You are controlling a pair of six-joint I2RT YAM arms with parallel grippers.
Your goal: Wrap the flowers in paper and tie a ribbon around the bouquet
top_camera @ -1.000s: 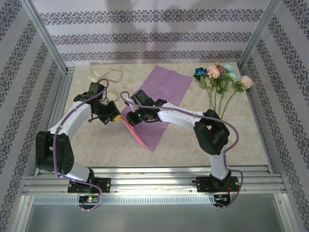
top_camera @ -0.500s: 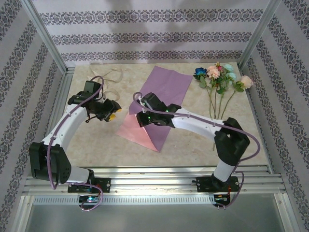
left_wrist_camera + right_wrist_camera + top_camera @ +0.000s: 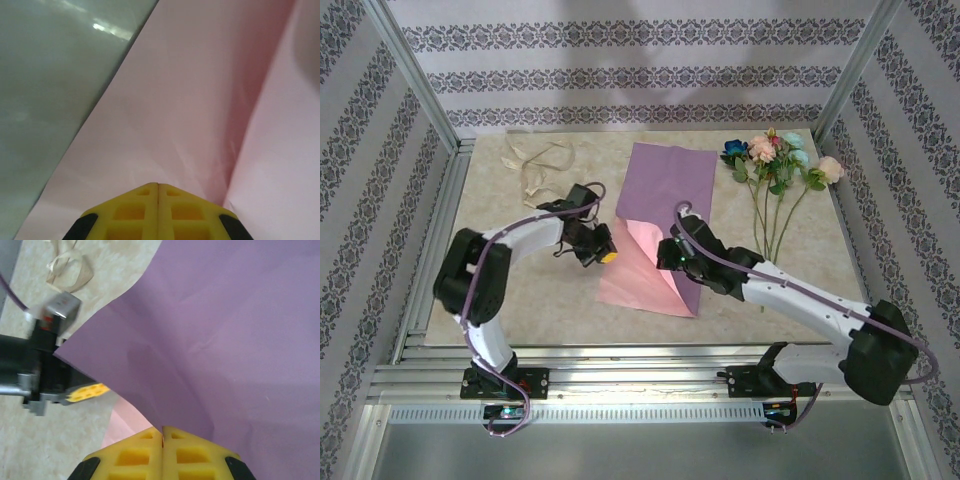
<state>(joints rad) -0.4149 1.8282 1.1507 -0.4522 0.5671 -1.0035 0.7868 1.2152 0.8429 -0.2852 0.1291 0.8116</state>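
The lilac paper (image 3: 665, 180) lies mid-table, its near part turned over with the pink underside (image 3: 635, 270) up. My right gripper (image 3: 668, 253) is shut on the paper's folded edge, and the lilac sheet (image 3: 225, 315) rises straight from its fingertips (image 3: 162, 429). At the pink part's left edge is my left gripper (image 3: 608, 255), shut, its tips (image 3: 158, 185) over the pink paper (image 3: 200, 90); nothing shows between them. The flowers (image 3: 775, 165) lie at the back right, apart from the paper. At the back left the cream ribbon (image 3: 535, 160) lies loosely looped.
The marbled table (image 3: 520, 290) is fenced by aluminium posts and patterned walls. A metal rail (image 3: 640, 385) runs along the near edge by the arm bases. The flower stems (image 3: 770, 225) reach toward my right arm's forearm (image 3: 800, 300).
My right gripper has dragged the held paper right, turning its pink side up. The left gripper opened briefly, shut again and swung right to the paper's left edge.
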